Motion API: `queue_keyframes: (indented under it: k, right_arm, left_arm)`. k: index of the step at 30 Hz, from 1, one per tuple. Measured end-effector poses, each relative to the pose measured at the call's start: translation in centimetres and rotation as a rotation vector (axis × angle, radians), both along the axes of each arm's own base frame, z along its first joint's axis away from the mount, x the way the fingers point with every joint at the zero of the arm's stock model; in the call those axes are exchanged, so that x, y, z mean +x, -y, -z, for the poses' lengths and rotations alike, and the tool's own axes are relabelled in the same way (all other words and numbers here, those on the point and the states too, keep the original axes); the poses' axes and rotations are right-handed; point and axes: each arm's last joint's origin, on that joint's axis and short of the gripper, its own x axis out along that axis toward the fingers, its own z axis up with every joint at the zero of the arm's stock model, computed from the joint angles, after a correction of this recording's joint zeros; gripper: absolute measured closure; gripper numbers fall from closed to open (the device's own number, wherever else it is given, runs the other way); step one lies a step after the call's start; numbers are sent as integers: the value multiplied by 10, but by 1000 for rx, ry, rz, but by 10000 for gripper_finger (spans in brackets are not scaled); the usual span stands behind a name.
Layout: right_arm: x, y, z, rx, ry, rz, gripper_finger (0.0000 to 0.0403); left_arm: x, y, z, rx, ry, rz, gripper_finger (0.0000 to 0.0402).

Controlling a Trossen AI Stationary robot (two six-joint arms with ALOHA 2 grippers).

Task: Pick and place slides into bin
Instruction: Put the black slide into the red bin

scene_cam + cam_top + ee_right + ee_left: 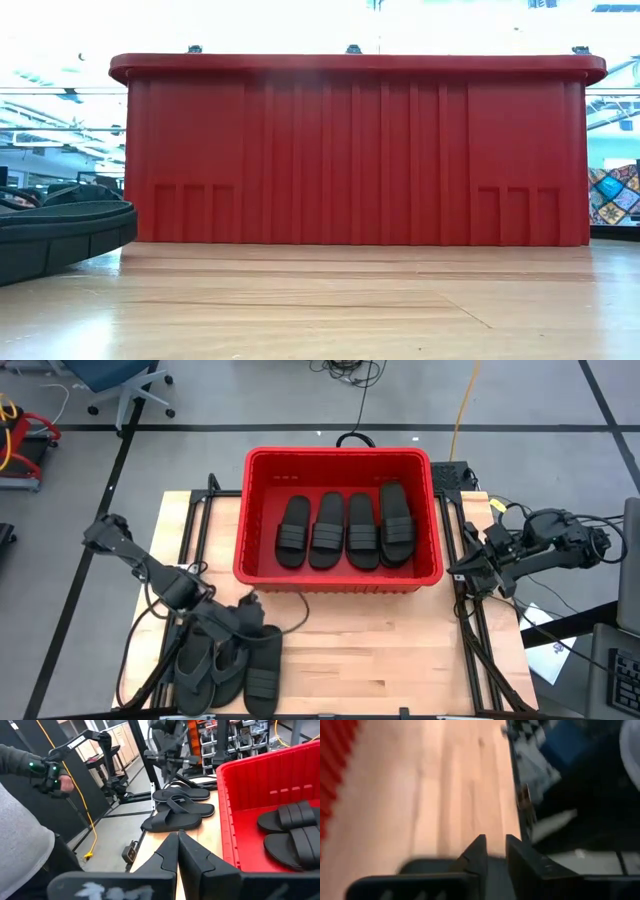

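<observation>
Five black slides (pixel 345 530) lie soles down in the red bin (pixel 262 465) at the table's far middle, the rightmost on top of another. Two flip-flops and one more slide (pixel 230 668) lie on the wood at the near left corner; they also show in the right wrist view (pixel 175 819), and one in the low view (pixel 60 235). My left gripper (pixel 255 618) hangs over the far end of these three, fingers (pixel 480 852) slightly open with nothing between them. My right gripper (pixel 458 570) waits shut (pixel 177 836) at the table's right edge, beside the bin.
The bin's tall ribbed wall (pixel 350 150) fills the low view. Bare wood (pixel 370 650) lies between the bin and the near edge. A person in a grey sleeve (pixel 20 845) stands at the table's near side, a hand (pixel 50 777) on a dark handle. Black frame rails (pixel 470 640) line both sides.
</observation>
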Motion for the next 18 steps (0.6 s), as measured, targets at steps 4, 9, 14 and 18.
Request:
queue_keyframes:
  k: [4, 9, 14, 18]
  right_arm:
    - [1, 1, 0, 10, -2, 35, 403]
    - [2, 1, -5, 25, 44, 64, 403]
    - [2, 1, -8, 26, 74, 68, 403]
    - [3, 3, -8, 32, 74, 108, 403]
  left_arm:
    - [-4, 4, 17, -47, -109, 106, 278]
    - [-10, 4, 40, -101, -215, 170, 204]
    - [-8, 5, 60, -132, -172, 169, 145]
    - [-9, 5, 79, -178, -152, 185, 124]
